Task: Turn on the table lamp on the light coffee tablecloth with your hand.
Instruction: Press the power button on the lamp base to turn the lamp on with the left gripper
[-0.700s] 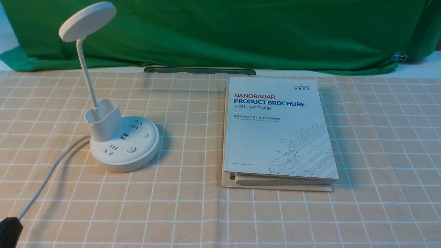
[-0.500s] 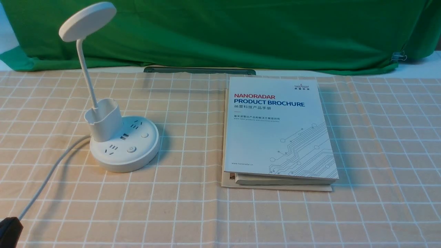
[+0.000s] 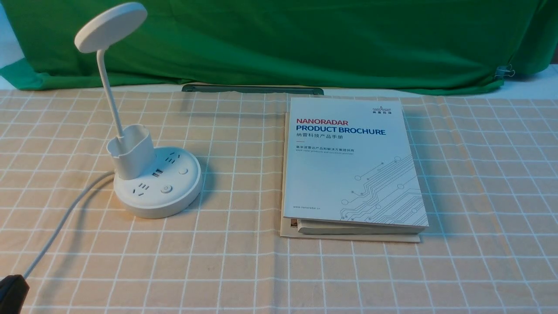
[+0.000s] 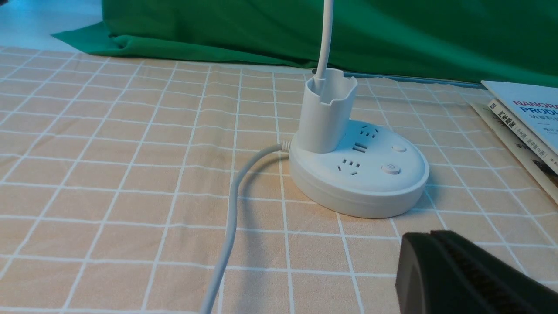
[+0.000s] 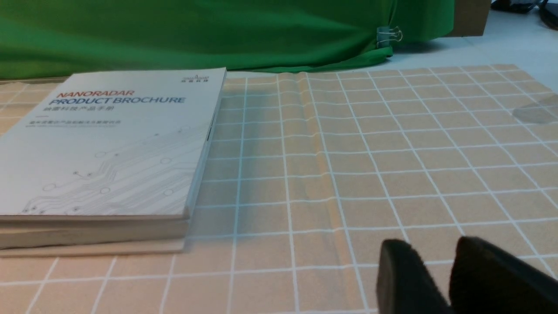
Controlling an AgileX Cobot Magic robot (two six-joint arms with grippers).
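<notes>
"NANORADAR PRODUCT BROCHURE" (booklet (image 3: 353, 161) cover)

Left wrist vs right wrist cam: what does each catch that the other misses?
Only left wrist: the table lamp, its cord, and the left gripper, fingers together. Only right wrist: the binder clip on the green backdrop, and the right gripper, fingers slightly apart. Both: the Nanoradar brochure, the light coffee tablecloth, the green backdrop.

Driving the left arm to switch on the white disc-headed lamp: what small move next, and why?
Probably ease the black left gripper toward the white plastic table lamp, aiming its shut fingers at the power-symbol button on the round base. It is short of the base, only tan checked tablecloth between.
</notes>
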